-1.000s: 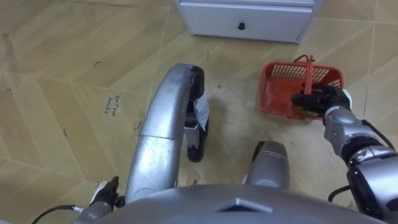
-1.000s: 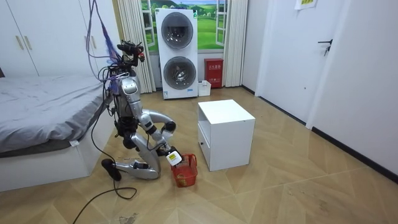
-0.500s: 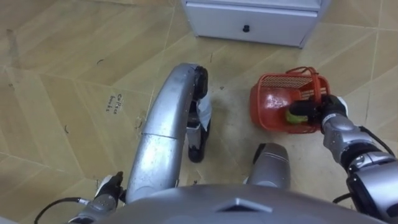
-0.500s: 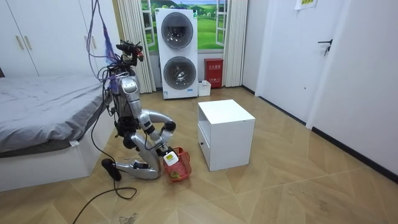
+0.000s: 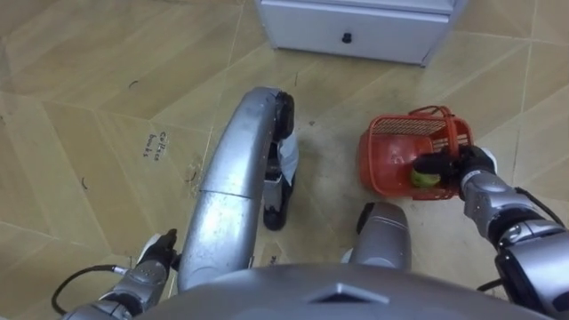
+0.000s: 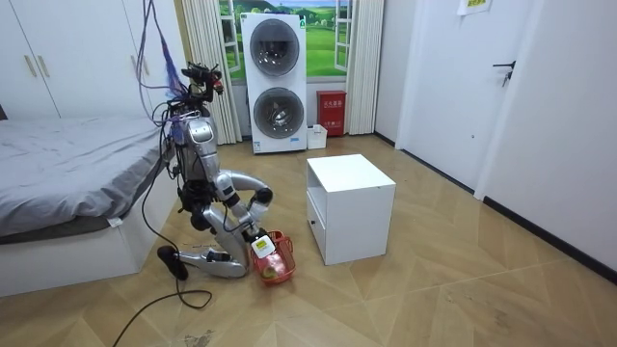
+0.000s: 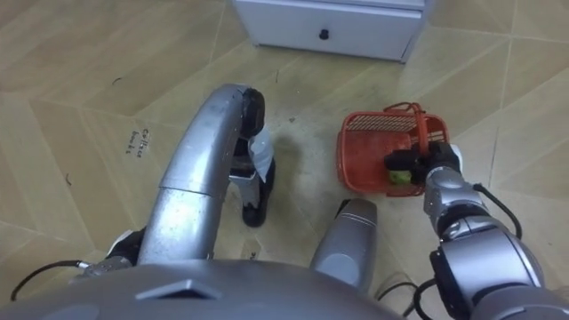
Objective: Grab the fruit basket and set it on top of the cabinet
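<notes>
The grasp looks made; the lift is what is left. The robot kneels low on the floor (image 5: 107,80), between the bed (image 6: 58,173) and the white cabinet (image 5: 356,27). The red basket (image 5: 391,151) sits to its right front, just short of the cabinet and close beside its right knee.

The right hand (image 5: 460,165) is at the basket's near side. Its dark fingers (image 5: 436,164) are curled in over the rim, where the handle (image 5: 452,133) comes down. They look clamped on the basket there, though the eye views do not show clearly whether they hold the handle itself or the rim beside it. A yellow-green fruit (image 5: 428,178) lies inside, right against those fingers.

In the room view the basket is tipped, its open side turned towards the robot, and it is very low. From that I judge that its weight is partly on the hand, but I cannot say it is clear of the floor. So reaching and gripping count as done, while raising the basket free and level, and rising with it, remain. The tilt matters, because the fruit could roll out if the basket is not levelled.

The left hand (image 5: 153,262) hangs low by the robot's left side, idle, and it is wide open.
</notes>
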You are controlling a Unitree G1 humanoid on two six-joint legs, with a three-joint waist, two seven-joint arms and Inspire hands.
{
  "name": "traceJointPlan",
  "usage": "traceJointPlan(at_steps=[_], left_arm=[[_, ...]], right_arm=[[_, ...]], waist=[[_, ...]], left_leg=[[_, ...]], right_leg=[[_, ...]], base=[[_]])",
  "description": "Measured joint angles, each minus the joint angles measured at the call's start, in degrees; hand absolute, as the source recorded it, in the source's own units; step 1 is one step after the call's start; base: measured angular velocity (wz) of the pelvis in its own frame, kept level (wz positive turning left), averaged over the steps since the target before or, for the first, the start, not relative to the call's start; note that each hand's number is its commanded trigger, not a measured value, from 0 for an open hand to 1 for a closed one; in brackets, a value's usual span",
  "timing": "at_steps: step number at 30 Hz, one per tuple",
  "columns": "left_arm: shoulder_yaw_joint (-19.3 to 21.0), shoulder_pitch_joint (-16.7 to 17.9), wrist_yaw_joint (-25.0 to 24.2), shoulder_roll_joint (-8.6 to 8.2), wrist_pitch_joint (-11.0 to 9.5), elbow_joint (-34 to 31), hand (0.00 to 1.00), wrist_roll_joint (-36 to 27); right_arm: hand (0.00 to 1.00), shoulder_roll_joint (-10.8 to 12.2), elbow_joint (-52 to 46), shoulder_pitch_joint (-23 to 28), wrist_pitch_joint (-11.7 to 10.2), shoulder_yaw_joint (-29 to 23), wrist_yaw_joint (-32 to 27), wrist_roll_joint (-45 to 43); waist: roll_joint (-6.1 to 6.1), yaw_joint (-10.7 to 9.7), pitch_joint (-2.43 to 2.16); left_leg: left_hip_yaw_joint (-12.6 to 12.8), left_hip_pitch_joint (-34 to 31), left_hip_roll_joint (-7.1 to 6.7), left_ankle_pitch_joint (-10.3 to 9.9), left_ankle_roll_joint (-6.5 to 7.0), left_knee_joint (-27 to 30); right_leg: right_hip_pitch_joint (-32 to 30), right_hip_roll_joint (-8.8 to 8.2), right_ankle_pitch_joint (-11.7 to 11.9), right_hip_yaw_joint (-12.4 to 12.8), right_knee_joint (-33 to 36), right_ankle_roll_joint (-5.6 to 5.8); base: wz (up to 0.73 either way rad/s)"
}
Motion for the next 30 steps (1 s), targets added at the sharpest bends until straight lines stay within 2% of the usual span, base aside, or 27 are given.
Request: traceJointPlan(at_steps=[4, 7, 10, 11, 12, 16, 20, 23, 25, 26, 27, 28, 30], left_arm=[[0.36, -1.19, 0.03, -0.27, -0.13, 0.92, 0.00, -0.02], [1.57, -2.50, 0.08, -0.43, -0.12, 0.95, 0.00, -0.02], [2.22, -3.54, 0.07, -0.44, -0.24, 0.91, 0.00, 0.03], [2.75, -3.96, 0.07, -0.45, -0.24, 0.92, 0.00, 0.13], [3.84, -4.54, 0.07, -0.44, -0.27, 0.83, 0.00, 0.29], [5.33, -5.93, 0.15, -0.49, -0.47, 0.73, 0.00, 0.18], [5.59, -6.44, 0.44, -0.62, -0.50, 1.18, 0.00, 0.41], [6.34, -7.73, 0.81, -0.62, -0.43, 1.50, 0.00, 0.41], [6.39, -8.70, 1.10, -0.63, -0.45, 1.54, 0.00, 0.06], [6.46, -9.29, 1.30, -0.63, -0.37, 1.53, 0.00, 0.12], [6.96, -9.70, 1.32, -0.64, -0.22, 1.46, 0.00, 0.25], [7.66, -9.85, 1.32, -0.63, -0.04, 1.41, 0.00, 0.27], [9.94, -10.21, 1.23, -0.40, 0.72, 1.18, 0.00, 0.21]], right_arm=[[1.00, 0.00, -0.54, -0.13, 0.01, -0.02, -0.14, -0.30], [1.00, 0.46, -1.41, -0.72, 0.02, 0.01, -0.14, -1.93], [1.00, 0.96, -2.34, -1.77, 0.03, -0.03, -0.07, -2.71], [1.00, 1.00, -2.64, -2.29, 0.03, -0.08, -0.05, -2.92], [1.00, 0.99, -2.98, -2.78, 0.04, -0.22, -0.06, -3.78], [1.00, 1.06, -6.22, -3.29, 0.06, -0.30, 0.03, -5.44], [1.00, 1.44, -10.06, -3.31, 0.15, -1.80, -0.15, -8.60], [1.00, 2.19, -12.90, -3.74, 0.56, -2.48, -0.15, -12.14], [1.00, 2.36, -13.69, -3.96, 0.65, -2.34, -0.02, -12.87], [1.00, 2.37, -14.28, -4.21, 0.88, -2.32, 0.01, -12.91], [1.00, 2.37, -14.46, -5.03, 1.25, -2.32, 0.02, -13.32], [1.00, 2.42, -14.47, -5.55, 1.34, -2.27, 0.04, -13.43], [1.00, 2.50, -15.19, -7.57, 1.34, -2.09, 0.09, -13.47]], waist=[[-0.10, 0.10, 0.02], [-0.74, 0.04, 0.31], [-1.36, -0.11, 0.56], [-1.48, -0.26, 0.57], [-1.60, -0.28, 0.37], [-2.17, -0.81, 0.26], [-2.04, -1.68, 0.15], [-1.20, -1.86, -0.32], [-0.43, -2.12, -0.39], [0.25, -2.03, -0.63], [0.95, -1.68, -0.78], [1.12, -1.40, -0.85], [1.10, -1.27, -0.84]], left_leg=[[-0.23, 0.33, 0.00, 0.00, -0.01, 0.11], [-0.79, 0.58, -0.20, -0.03, -0.05, 0.40], [-2.58, 1.04, -2.16, -0.26, -0.53, 1.00], [-3.29, 1.26, -2.98, -0.49, -0.98, 1.29], [-3.51, 1.35, -3.35, -0.67, -1.19, 1.51], [-4.23, 1.52, -4.18, -1.26, -0.27, 2.59], [-4.27, 3.03, -4.95, -2.85, 1.53, 3.56], [-4.01, 3.39, -4.96, -3.49, 2.69, 3.05], [-3.86, 4.00, -4.95, -3.72, 3.24, 1.84], [-3.86, 4.40, -4.67, -3.63, 3.69, 0.35], [-3.87, 5.07, -3.80, -3.52, 3.91, -1.53], [-3.81, 5.45, -3.40, -3.45, 3.96, -2.76], [-2.71, 7.96, -1.69, -2.32, 4.55, -8.82]], right_leg=[[0.44, 0.22, 0.00, -0.09, 0.09, 0.00], [0.91, 0.58, 0.00, -0.03, 0.07, -0.01], [2.27, 1.00, 0.00, 0.04, -0.14, -0.01], [2.86, 1.13, 0.00, 0.05, -0.25, -0.01], [3.15, 1.08, 0.00, 0.06, -0.27, -0.01], [4.87, 1.14, 0.01, -0.98, -0.74, -0.01], [7.73, 1.05, 0.01, -2.00, -2.67, -0.01], [7.92, 1.14, 0.00, -2.00, -4.93, 0.00], [7.81, 1.78, -0.11, -1.56, -7.31, 0.25], [7.23, 2.25, -0.22, -1.34, -9.56, 0.48], [6.13, 2.40, -0.26, -0.98, -12.31, 0.56], [5.46, 2.41, -0.26, -0.68, -13.88, 0.56], [3.72, 2.95, -0.29, 1.09, -21.41, 0.63]], base=[[0.00], [-0.05], [-0.09], [-0.07], [-0.04], [0.05], [0.07], [0.00], [-0.03], [-0.24], [-0.34], [-0.54], [-0.53]])
